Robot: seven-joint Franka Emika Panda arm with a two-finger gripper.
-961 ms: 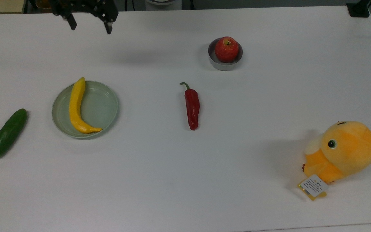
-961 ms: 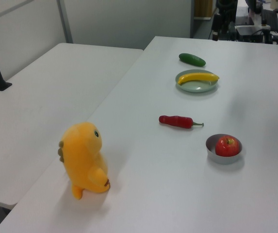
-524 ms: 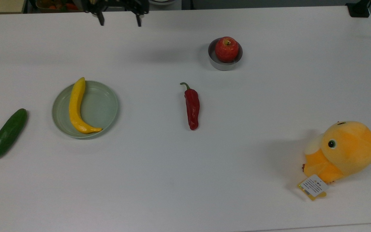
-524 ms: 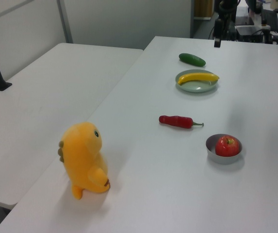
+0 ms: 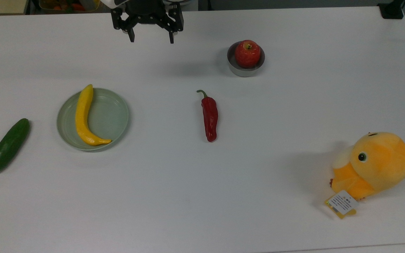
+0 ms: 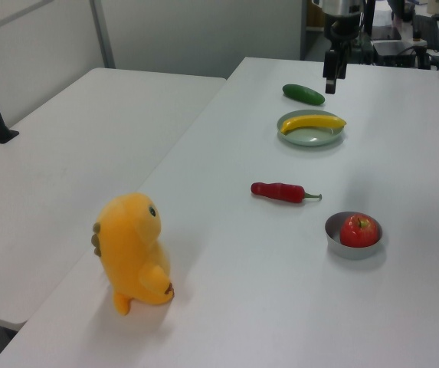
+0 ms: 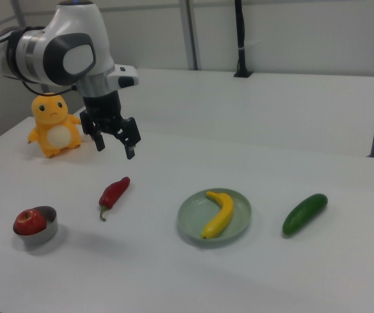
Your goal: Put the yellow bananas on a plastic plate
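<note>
Now, reading the top view from its left, I am watching the dark green cucumber (image 5: 8, 146) lying alone on the white tabletop (image 5: 202, 196), well apart from everything but the plate. Just beside it, the plastic plate (image 5: 114, 116) is carrying the yellow banana (image 5: 83, 117), which is resting along the plate's left half with its stem end poking over the far rim and its pointed tip curling toward the near rim.

Above and to the right of the plate, my gripper (image 5: 151, 37) is hanging over bare tabletop near the far edge, fingers spread wide and holding nothing. A second ago it was sitting further toward the top view's left, closer to the plate's side; it has been sliding rightward along the far edge since, while the banana and plate have not shifted at all.

I am reading that as a retreat after release: the banana is staying put without support, so the task looks done.

Further right, the red chili pepper (image 5: 210, 117) is lying lengthwise mid-table, the red apple (image 5: 247, 53) is sitting in the small grey bowl (image 5: 244, 71), and the orange plush toy (image 5: 373, 165) is slumping at the far right.
</note>
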